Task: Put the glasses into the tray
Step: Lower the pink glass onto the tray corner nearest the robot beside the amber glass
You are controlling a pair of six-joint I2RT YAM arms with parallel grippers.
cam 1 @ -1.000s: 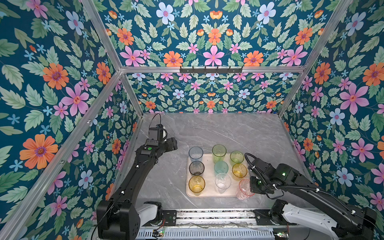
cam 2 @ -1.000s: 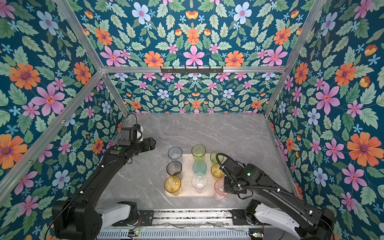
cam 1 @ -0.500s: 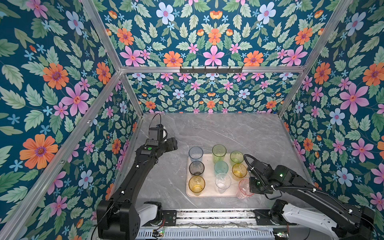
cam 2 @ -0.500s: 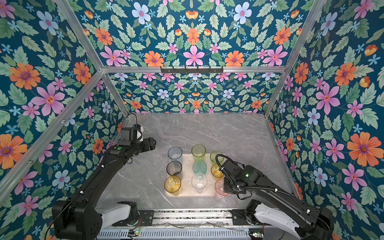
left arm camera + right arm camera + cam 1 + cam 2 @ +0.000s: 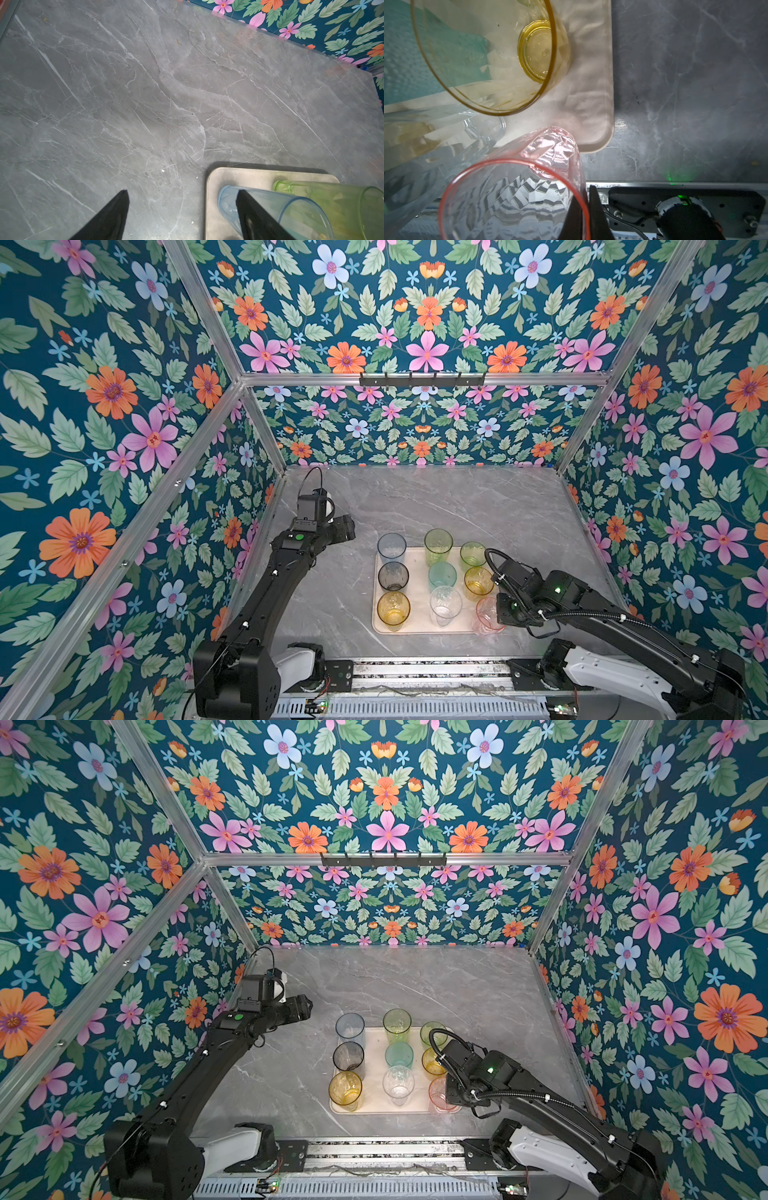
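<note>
The right gripper (image 5: 583,193) is pinched tight on the rim of the pink tumbler (image 5: 529,166), a translucent, faceted, tapered cup. In the right wrist view one black finger (image 5: 598,216) sits just outside the mouth and its partner just inside, with only the thin wall between them. The pink tumbler leans, its base over the near right rounded corner of the tray (image 5: 591,104), a flat beige-pink rectangle with a low raised rim. Whether the base rests on that corner or hangs just above it is hard to tell through the tinted wall.

Eight more translucent tumblers stand upright on the tray in a top view:
- Left column: tall blue tumbler (image 5: 391,547), smoke-grey tumbler (image 5: 393,576) and amber tumbler (image 5: 393,609).
- Middle column: tall yellow-green tumbler (image 5: 438,545), teal tumbler (image 5: 442,573) and clear faceted tumbler (image 5: 446,605).
- Right column: short green tumbler (image 5: 473,553) and yellow tumbler (image 5: 478,583), which is just beyond the pink one.

The left gripper (image 5: 181,191) has its jaws spread wide and holds nothing. It hangs over the grey marble tabletop (image 5: 145,93), near the tray's far left corner. In the left wrist view one finger crosses in front of the blue tumbler, but both top views show the gripper apart from it.
</note>
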